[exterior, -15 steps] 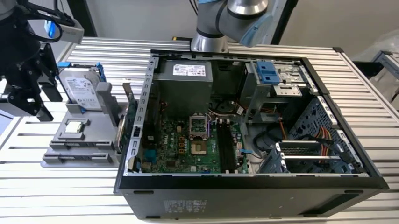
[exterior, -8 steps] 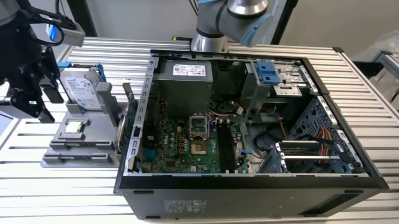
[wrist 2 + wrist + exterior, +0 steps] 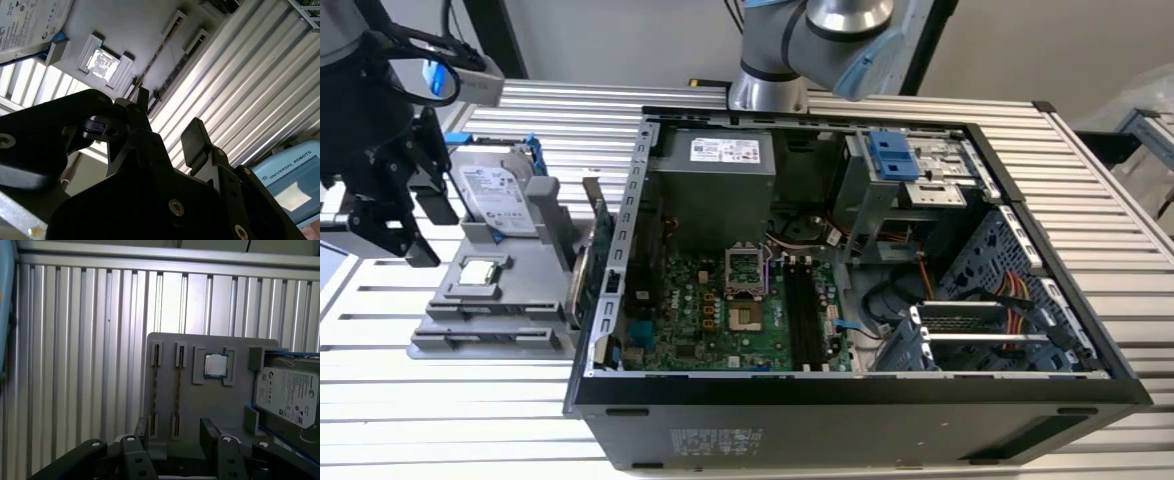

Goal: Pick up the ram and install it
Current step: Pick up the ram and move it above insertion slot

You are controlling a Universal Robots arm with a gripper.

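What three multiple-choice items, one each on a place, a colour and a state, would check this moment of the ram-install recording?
1. The small square silver processor chip lies: A. on the grey holder tray outside the open black-rimmed metal computer case; B. in the motherboard socket; C. in the gripper.
2. The frame around the boxy silver hard drive is: A. red; B. yellow; C. blue.
3. Over the long, thin grey-green ram stick in its tray slot, the black gripper is: A. shut on the ram; B. open, holding nothing; C. shut on the hard drive.
Key: 1 A, the chip sits in a recess of the tray in the first wrist view; 2 C, blue shows beside the drive; 3 B, both wrist views show the fingers apart and gripping nothing.
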